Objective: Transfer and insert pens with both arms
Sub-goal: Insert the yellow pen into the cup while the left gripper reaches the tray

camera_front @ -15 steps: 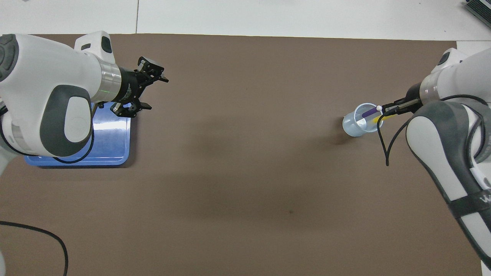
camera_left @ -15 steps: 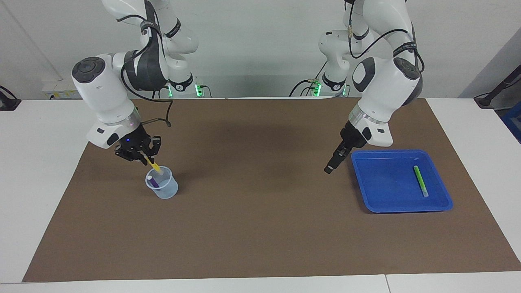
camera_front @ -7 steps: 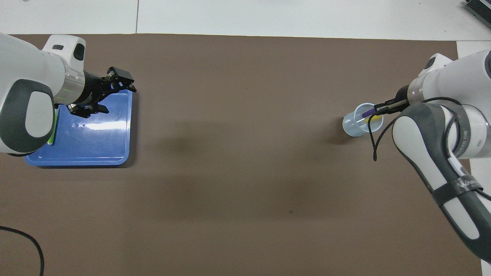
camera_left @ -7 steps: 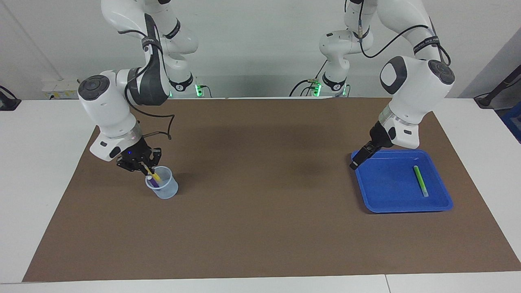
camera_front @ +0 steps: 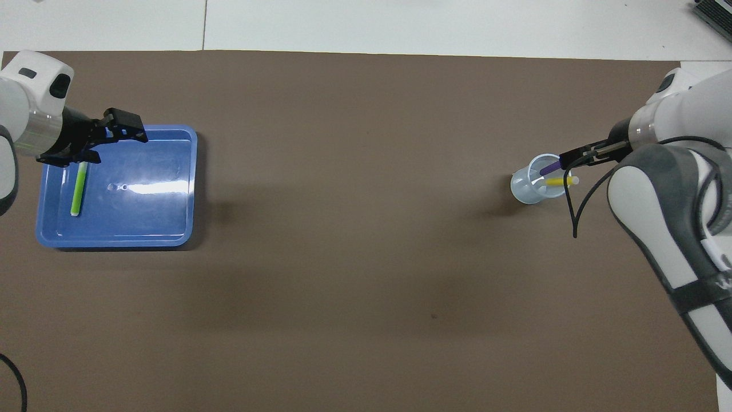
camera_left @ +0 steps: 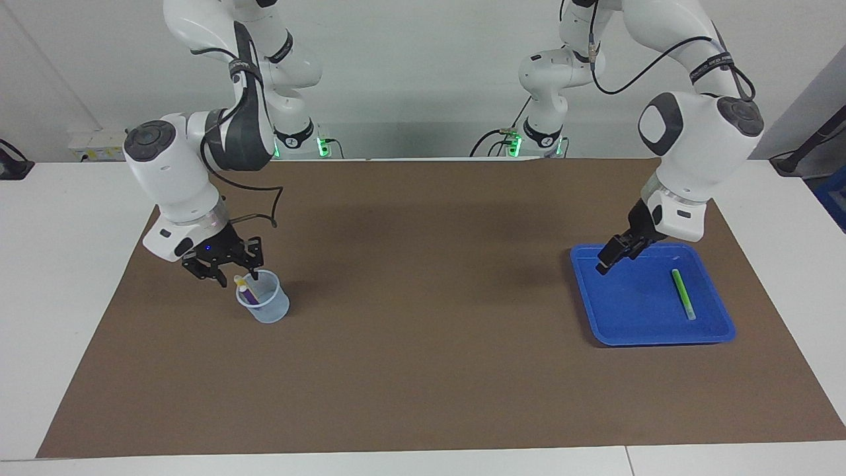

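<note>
Three pens are in view. Two of them, the purple pen and the yellow pen, stand tilted inside one clear cup on the brown mat, toward the right arm's end of the desk. The third, the green pen, lies flat in the one blue tray, toward the left arm's end, well apart from the cup.

There are two arms and two grippers. The right gripper hangs just over the cup's rim on the side nearer the robots; its fingers are spread apart and hold nothing, and the yellow pen sits free in the cup. The left gripper hovers over the tray's edge farther from the robots, beside but clear of the green pen. Its fingers stand open and hold nothing.

In the overhead view the green pen lies lengthwise at the outer side of the tray, with the left gripper over the tray's far portion and the right gripper over the cup's rim.
</note>
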Controlling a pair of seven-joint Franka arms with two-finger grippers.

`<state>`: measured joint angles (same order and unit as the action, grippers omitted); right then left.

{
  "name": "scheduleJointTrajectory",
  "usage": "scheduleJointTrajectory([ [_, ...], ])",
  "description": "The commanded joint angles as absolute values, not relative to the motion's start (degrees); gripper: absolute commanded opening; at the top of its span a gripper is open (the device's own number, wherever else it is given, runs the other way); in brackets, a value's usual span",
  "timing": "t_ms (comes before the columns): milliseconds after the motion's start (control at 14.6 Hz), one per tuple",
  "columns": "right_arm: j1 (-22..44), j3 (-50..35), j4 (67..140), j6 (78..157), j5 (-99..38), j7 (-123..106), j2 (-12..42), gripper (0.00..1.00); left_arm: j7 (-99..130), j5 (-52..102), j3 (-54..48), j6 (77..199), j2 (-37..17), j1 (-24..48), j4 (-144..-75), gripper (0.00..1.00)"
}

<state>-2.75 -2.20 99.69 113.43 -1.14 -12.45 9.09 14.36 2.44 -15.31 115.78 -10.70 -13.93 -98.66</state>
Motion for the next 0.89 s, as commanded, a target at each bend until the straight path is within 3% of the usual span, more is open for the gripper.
scheduleJointTrajectory([
  [0, -4.57, -2.64, 97.74, 108.91, -1.05, -11.51, 6.69, 1.00, 6.36, -0.26, -15.47, 116.10, -9.49, -15.29, -100.11, 1.00],
  [274, -4.83, -2.37, 97.56, 106.71, -1.23, -11.69, 3.17, 1.00, -3.58, -4.73, -15.47, 118.38, -11.95, -17.40, -100.11, 1.00],
  [547, -6.24, -2.46, 93.78, 99.15, -1.23, -11.78, 1.67, 1.00, -11.41, -8.16, -15.47, 122.15, -15.90, -19.77, -99.58, 1.00],
  [821, -5.72, -2.55, 95.71, 99.67, -0.44, -11.52, 0.53, 1.00, -14.14, -12.83, -15.47, 127.87, -21.26, -22.41, -99.58, 1.00],
])
